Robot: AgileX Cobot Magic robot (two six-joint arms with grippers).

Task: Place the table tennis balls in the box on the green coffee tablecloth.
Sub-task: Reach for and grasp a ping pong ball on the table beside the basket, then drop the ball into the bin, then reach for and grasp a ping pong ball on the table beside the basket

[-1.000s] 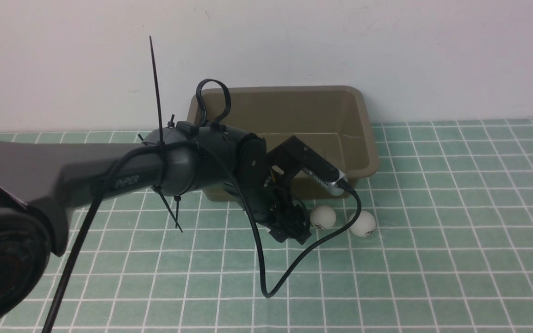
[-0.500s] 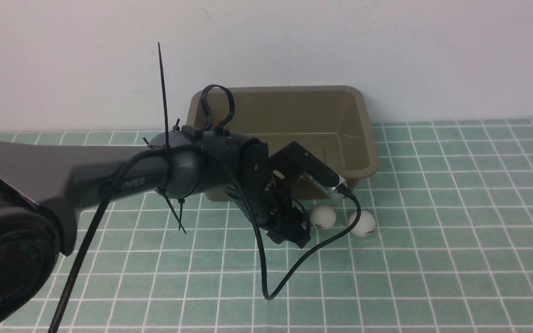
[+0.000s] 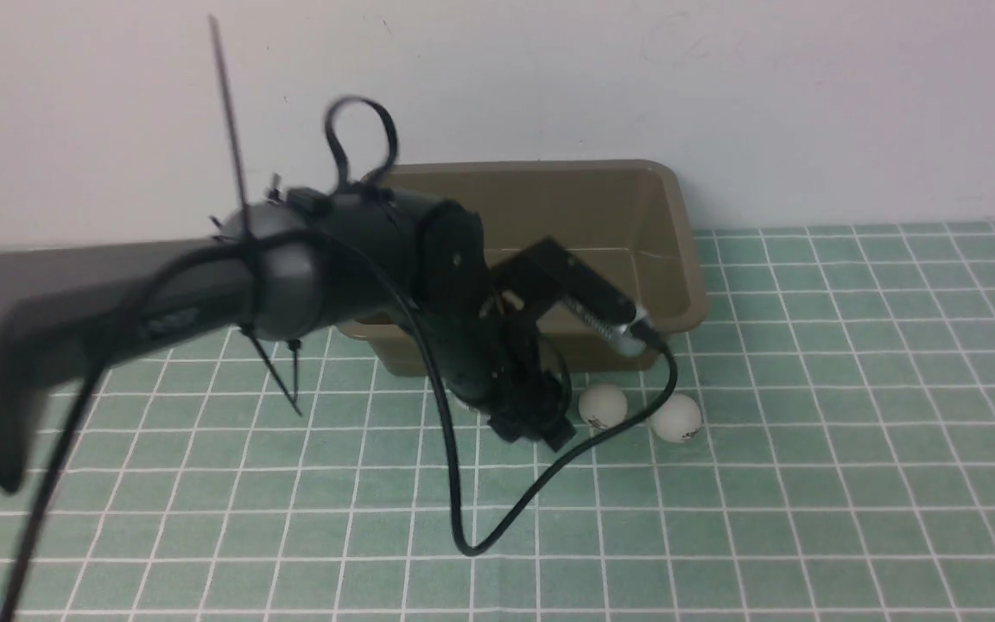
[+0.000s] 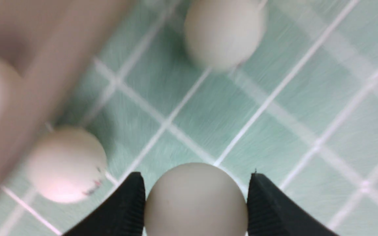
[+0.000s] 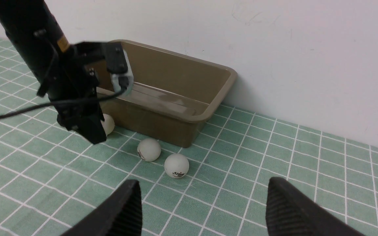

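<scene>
Two black fingers (image 5: 120,213) of the right gripper (image 5: 203,182) stand spread wide nearest us, with nothing between them. Beyond, we see the left gripper (image 4: 195,173) clenched on a small white matte table tennis ball (image 4: 195,203), one jaw pressed to each side, low over the mint-green grid-lined tablecloth (image 3: 808,389). Just beside it on the cloth lie a second white ball (image 3: 603,406) and a third white ball (image 3: 677,418), a little apart, before the olive-brown rectangular plastic tub (image 3: 549,203) by the white wall (image 3: 722,86).

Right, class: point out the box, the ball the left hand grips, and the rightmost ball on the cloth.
Box (image 3: 541,207): front view, inner back wall.
Gripped ball (image 4: 195,200): left wrist view, its middle.
Rightmost ball (image 3: 677,418): front view, its middle.
</scene>
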